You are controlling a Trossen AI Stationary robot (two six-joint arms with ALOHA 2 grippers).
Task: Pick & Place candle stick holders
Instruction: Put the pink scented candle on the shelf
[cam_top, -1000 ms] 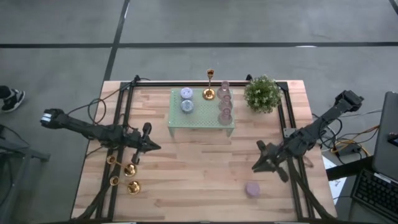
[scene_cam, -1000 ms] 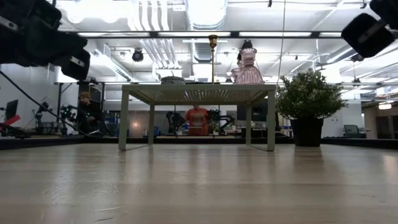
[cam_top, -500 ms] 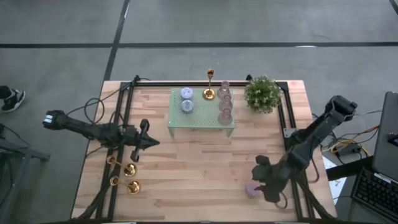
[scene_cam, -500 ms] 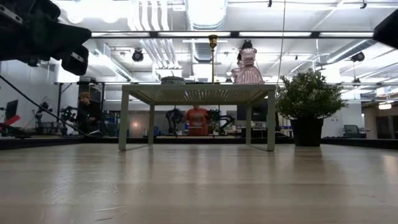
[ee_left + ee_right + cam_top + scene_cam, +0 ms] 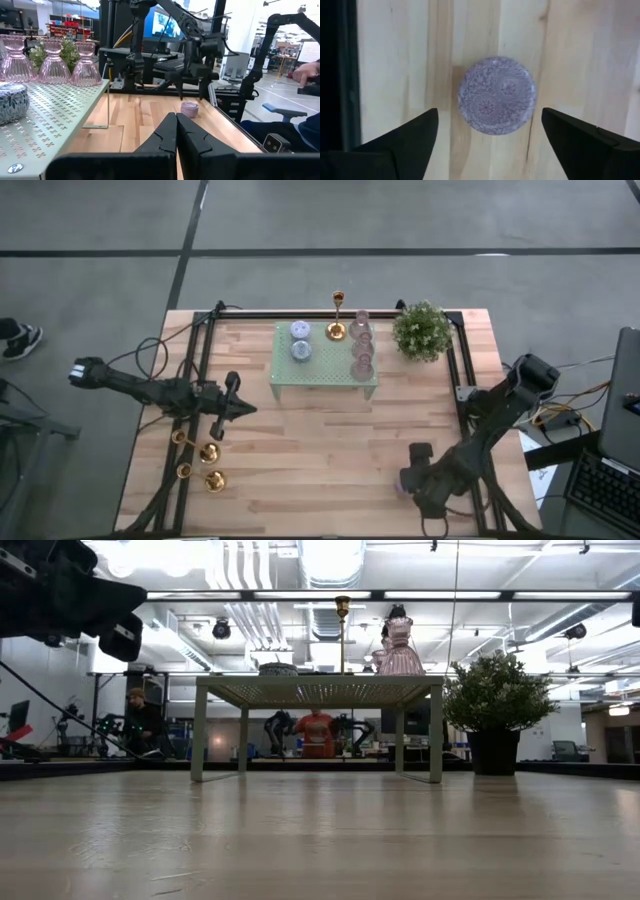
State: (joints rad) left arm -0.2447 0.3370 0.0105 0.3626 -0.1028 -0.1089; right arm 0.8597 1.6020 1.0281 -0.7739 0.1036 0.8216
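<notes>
Lilac candle (image 5: 496,95) now under right pincer (image 5: 490,132)

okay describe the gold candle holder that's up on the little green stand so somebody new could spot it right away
Find the small mint-green stand at the far middle of the wooden table. The candle stick holder stands upright at its far edge, beside the pink glass holders. It is the only shiny gold piece up there, tall and slim.

I'm working in a robotics lab. Ceiling ducts (image 5: 320,570) are running overhead, and other robot arms (image 5: 190,45) are standing beyond my closed left jaws.
</notes>
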